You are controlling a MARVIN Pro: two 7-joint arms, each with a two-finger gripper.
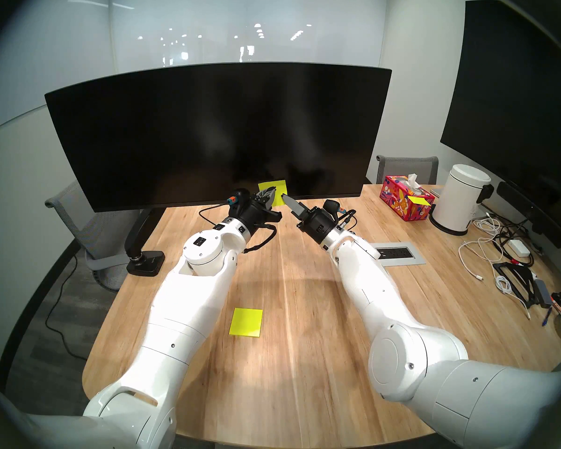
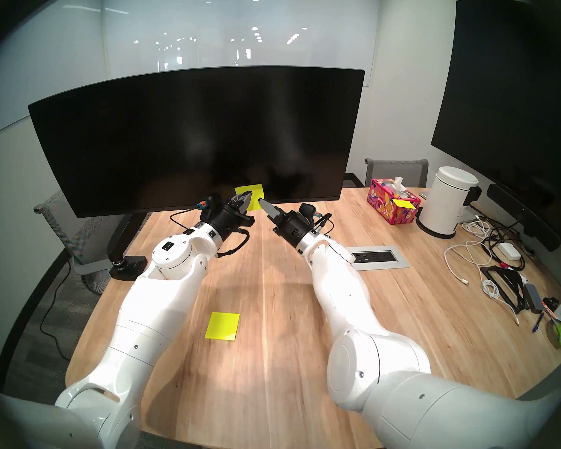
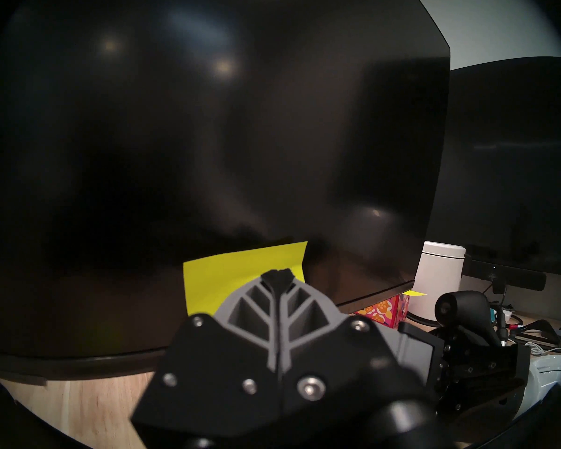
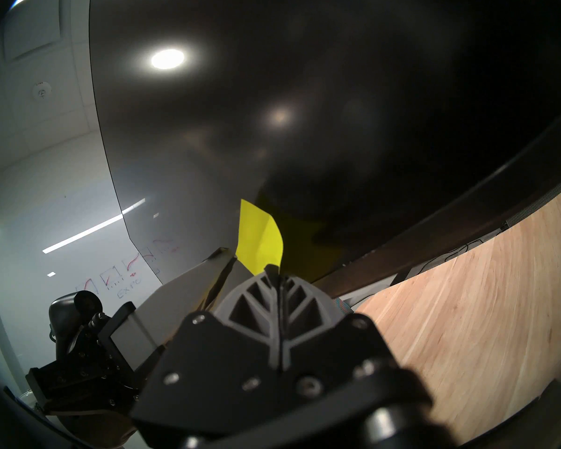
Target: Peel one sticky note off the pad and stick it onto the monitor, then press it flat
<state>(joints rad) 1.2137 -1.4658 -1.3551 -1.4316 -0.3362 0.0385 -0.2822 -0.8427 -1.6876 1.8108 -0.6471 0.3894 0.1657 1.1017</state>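
Sticky note (image 1: 277,192) on monitor (image 1: 208,130) lower edge; left claw (image 1: 270,194) closed, empty, at note; right claw closed on note's edge.

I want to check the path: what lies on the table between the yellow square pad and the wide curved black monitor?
In the head views, only bare wooden table lies between pad and monitor; both arms hang above it.

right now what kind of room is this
Most likely an office meeting room: a wooden table with a built-in power outlet strip, mesh office chairs, a whiteboard wall and a large wall display.
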